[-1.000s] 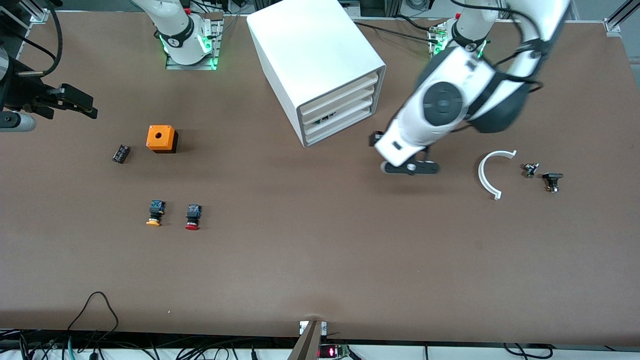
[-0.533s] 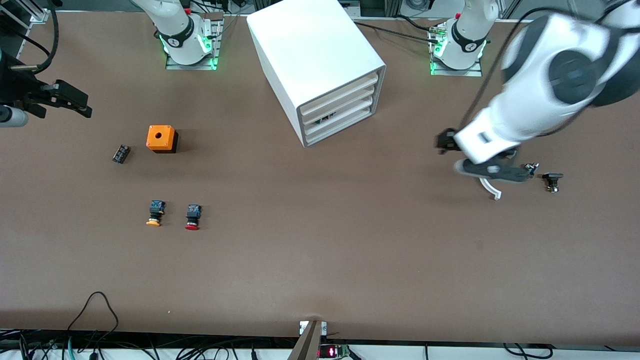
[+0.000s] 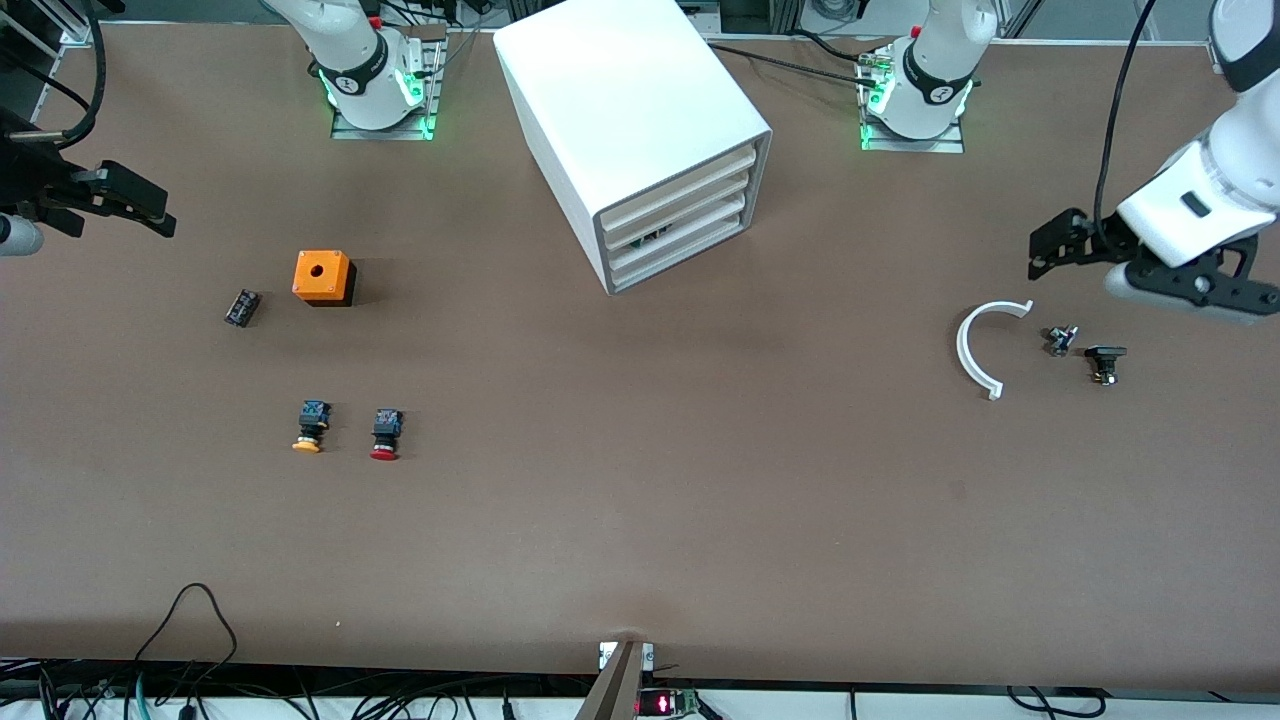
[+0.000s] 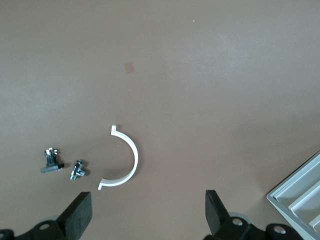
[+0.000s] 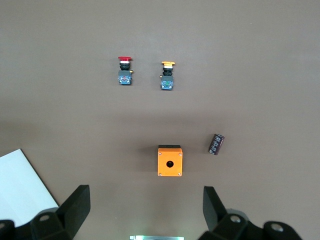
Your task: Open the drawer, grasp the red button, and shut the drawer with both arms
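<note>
Since all four drawers sit flush in the cabinet [image 3: 640, 130], nothing's started. Left gripper [image 3: 1150, 262] spread at 3 o'clock over bare table; right gripper [image 3: 110, 205] spread at 9. Red button [image 3: 384, 434] lies at 7 o'clock beside yellow-capped button [image 3: 310, 427]: mis-pick risk.

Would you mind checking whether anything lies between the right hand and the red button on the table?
Nothing visible does. The right hand hangs open over bare table at its arm's end; the orange cube sits beside the path to the red button.
</note>
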